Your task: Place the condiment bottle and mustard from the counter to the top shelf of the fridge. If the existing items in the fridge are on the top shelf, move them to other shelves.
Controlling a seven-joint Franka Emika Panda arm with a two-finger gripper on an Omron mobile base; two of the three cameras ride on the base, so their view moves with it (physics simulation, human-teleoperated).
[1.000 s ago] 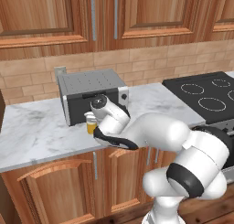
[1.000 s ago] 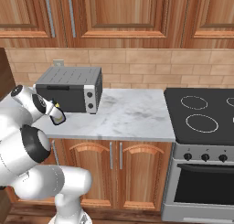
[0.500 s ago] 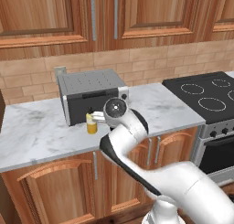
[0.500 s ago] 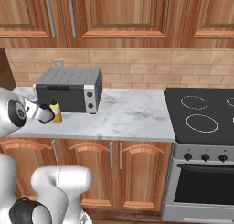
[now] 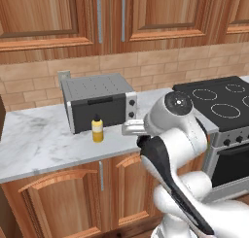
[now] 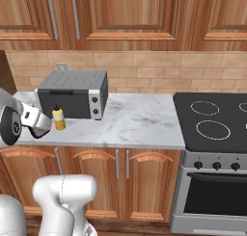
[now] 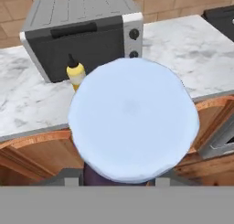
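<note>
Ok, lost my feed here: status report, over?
Gripper shut on condiment bottle, off the counter. Mustard upright on counter. Toaster oven close behind it.

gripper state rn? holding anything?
Gripper: shut on the condiment bottle, whose pale cap sits right against the hand camera. The mustard stands on the counter.

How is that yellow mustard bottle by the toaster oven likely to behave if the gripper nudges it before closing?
The mustard stands upright, tall and slim on a narrow base, so a high nudge would probably tip it. It looks like a rounded squeeze bottle, so once down it may roll on the smooth counter. The toaster oven close behind might stop a backward fall.
</note>
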